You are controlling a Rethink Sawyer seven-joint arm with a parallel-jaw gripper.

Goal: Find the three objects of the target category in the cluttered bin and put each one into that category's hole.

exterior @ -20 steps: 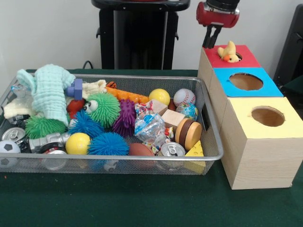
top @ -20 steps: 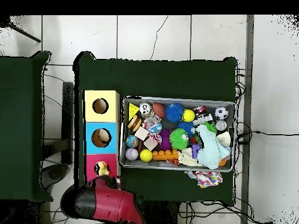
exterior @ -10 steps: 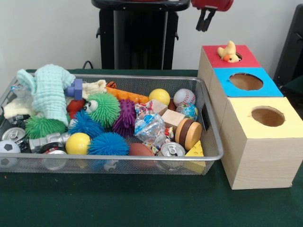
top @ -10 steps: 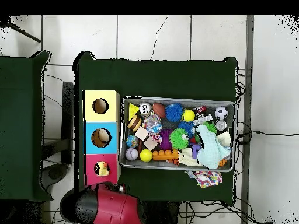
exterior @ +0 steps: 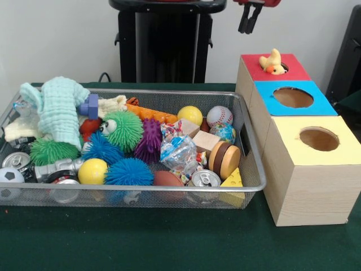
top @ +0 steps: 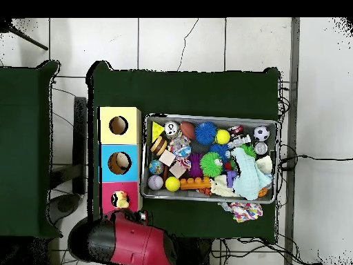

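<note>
The gripper (exterior: pixel 249 21) hung at the top edge of the front view, above and behind the red-topped box (exterior: pixel 287 72), holding nothing, its two dark fingers (exterior: pixel 243 21) close together with only a thin gap between them; whether they were fully closed could not be told. A yellow toy duck (exterior: pixel 272 62) sat in the hole of the red-topped box, its head and body standing above the rim, and the overhead view showed it at the same spot (top: pixel 120 199). Next in the row stood the blue-topped box (exterior: pixel 307 101) and then the yellow-topped box (exterior: pixel 333 152), each with an open round hole. Beside the boxes, on the green table (exterior: pixel 169 243), stood the wire mesh bin (exterior: pixel 141 189), crowded with objects. Among them were a light green knitted cloth (exterior: pixel 59 110) draped at one end, a green spiky ball (exterior: pixel 125 130), a purple spiky ball (exterior: pixel 151 140), two blue spiky balls (exterior: pixel 128 171), a yellow ball (exterior: pixel 190 114), a baseball (exterior: pixel 219 116), a wooden block (exterior: pixel 206 140), a crumpled clear wrapper (exterior: pixel 177 151), a drinks can (exterior: pixel 206 179) and a yellow wedge with holes (exterior: pixel 234 180). In the overhead view the red and black arm (top: pixel 127 241) lay just off the table's edge, near the red-topped box, and a patterned cloth (top: pixel 243 210) lay on the table outside the bin.
</note>
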